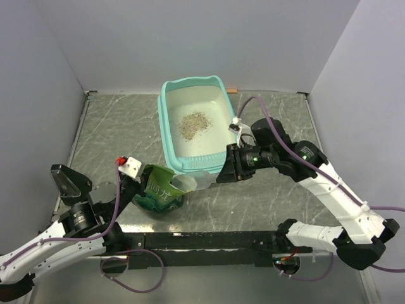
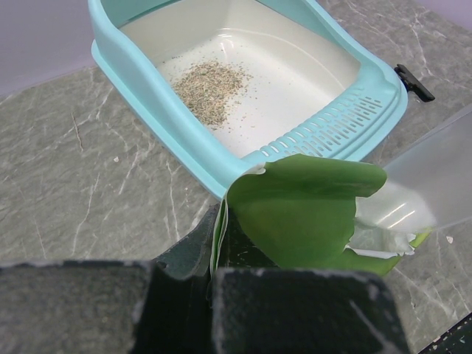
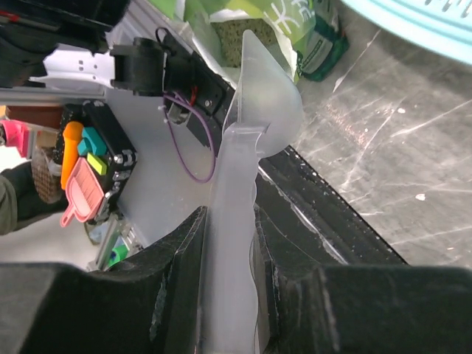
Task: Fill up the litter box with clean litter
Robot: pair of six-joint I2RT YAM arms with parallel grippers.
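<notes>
Nearest the arm bases, the left gripper (image 1: 138,183) has its fingers pressed together on the edge of an open green bag (image 1: 158,191). At the bag's 3 o'clock, the right gripper (image 1: 223,172) pinches the handle of a clear scoop (image 1: 193,182), its bowl at the bag's mouth. Beyond, at 1 o'clock, the turquoise litter box (image 1: 166,126) holds a small patch of clean litter (image 1: 192,123) near its middle.

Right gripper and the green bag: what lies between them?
The clear scoop, held in the right gripper, spans the gap to the green bag; the top view shows it.
</notes>
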